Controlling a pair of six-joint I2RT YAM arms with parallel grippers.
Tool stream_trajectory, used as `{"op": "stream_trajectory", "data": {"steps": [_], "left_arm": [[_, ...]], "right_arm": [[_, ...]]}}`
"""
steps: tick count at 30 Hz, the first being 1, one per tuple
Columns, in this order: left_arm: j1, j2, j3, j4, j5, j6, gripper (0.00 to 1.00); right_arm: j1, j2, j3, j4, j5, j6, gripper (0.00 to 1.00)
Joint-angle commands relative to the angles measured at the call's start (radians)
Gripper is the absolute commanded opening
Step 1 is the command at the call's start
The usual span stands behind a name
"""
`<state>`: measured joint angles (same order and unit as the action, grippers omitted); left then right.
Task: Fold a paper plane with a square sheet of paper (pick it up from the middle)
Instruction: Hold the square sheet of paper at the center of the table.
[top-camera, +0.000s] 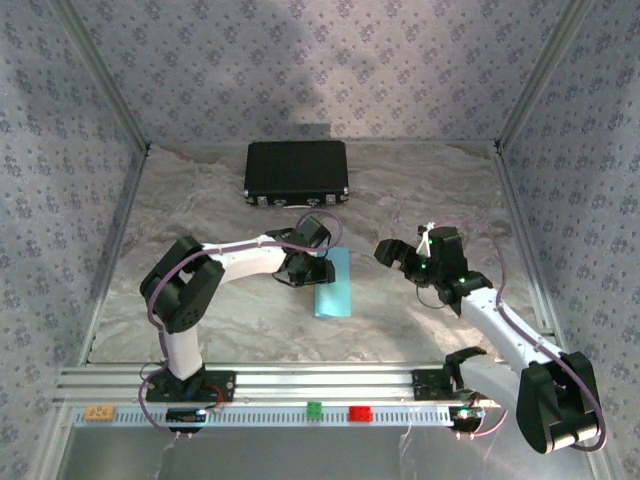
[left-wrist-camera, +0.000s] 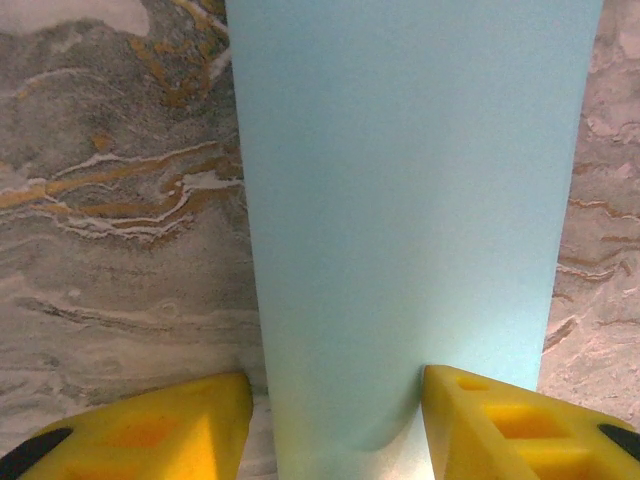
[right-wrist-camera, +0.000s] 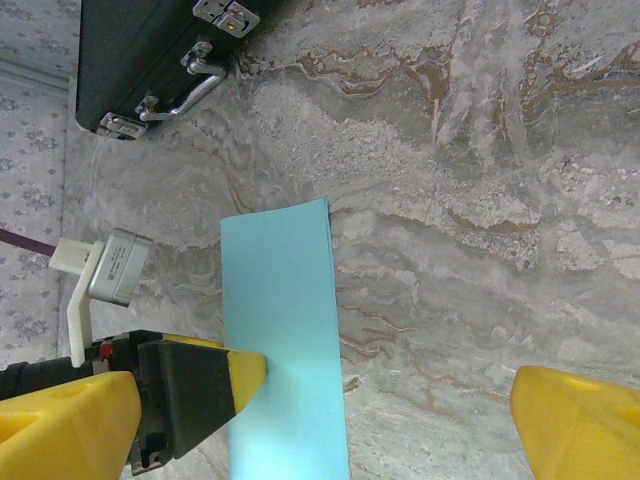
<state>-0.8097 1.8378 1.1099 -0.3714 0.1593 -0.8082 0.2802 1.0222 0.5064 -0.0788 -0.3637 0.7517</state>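
The square sheet of paper (top-camera: 333, 283) lies on the marble table as a light-blue rectangle, apparently folded in half, long side running away from the arms. My left gripper (top-camera: 312, 270) is low at its left edge. In the left wrist view the paper (left-wrist-camera: 400, 200) runs between the yellow fingers of the left gripper (left-wrist-camera: 335, 420), which stand apart. The right fingertip (left-wrist-camera: 470, 400) rests on the sheet and the left one sits just off its edge. My right gripper (top-camera: 400, 258) hangs wide open to the right of the paper (right-wrist-camera: 280, 340), holding nothing.
A black case (top-camera: 297, 172) stands at the back centre, its latches and handle facing the arms (right-wrist-camera: 140, 60). Small green (top-camera: 314, 409), red (top-camera: 359, 412) and orange (top-camera: 98, 412) blocks sit on the front rail. Patterned walls enclose the table on three sides.
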Motion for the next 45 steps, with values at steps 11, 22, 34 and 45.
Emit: {"op": "stream_trajectory", "data": {"steps": [11, 22, 34, 45], "left_arm": [[-0.002, 0.093, -0.008, -0.011, -0.021, 0.015, 0.51], [-0.005, 0.107, -0.018, 0.001, -0.019, 0.020, 0.51], [-0.009, 0.127, -0.006, -0.012, -0.024, 0.053, 0.52], [-0.010, 0.147, 0.001, -0.010, -0.010, 0.046, 0.53]], "right_arm": [[0.009, 0.015, -0.005, -0.013, -0.004, 0.004, 0.97], [0.011, 0.018, -0.004, -0.011, -0.013, 0.002, 0.97], [0.021, 0.041, 0.001, -0.007, -0.017, 0.002, 0.97], [0.027, 0.053, 0.003, 0.008, -0.038, -0.003, 0.98]]}}
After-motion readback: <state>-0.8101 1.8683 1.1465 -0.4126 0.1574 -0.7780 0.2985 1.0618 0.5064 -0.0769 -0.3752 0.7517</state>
